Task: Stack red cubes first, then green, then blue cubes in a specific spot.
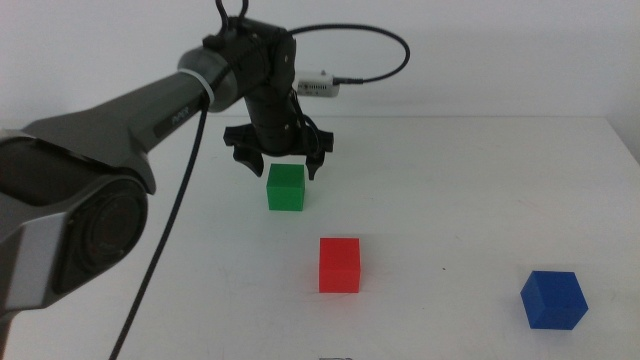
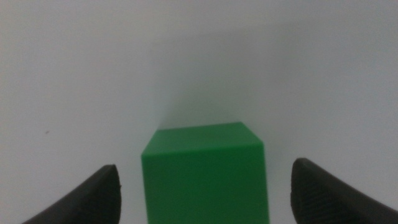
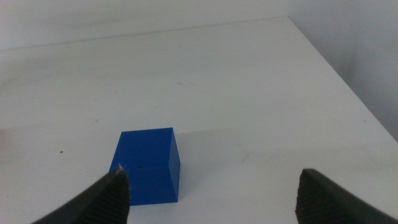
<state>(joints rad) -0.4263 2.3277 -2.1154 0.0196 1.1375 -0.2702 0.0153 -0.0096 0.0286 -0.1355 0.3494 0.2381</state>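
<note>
The green cube (image 1: 285, 187), toward the tabletop's (image 1: 480, 190) far edge, is straddled by the left gripper (image 1: 279, 163), fingers spread wide, apparently just above it; the right gripper's (image 3: 211, 193) fingers are also held wide.

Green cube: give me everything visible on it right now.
The green cube is a small solid block with plain matte faces, sitting flat and upright on the white table, behind the red cube and apart from it. The left gripper hovers just above it, jaws open and straddling it; in the left wrist view neither jaw touches it. Only the tabletop touches it.
</note>
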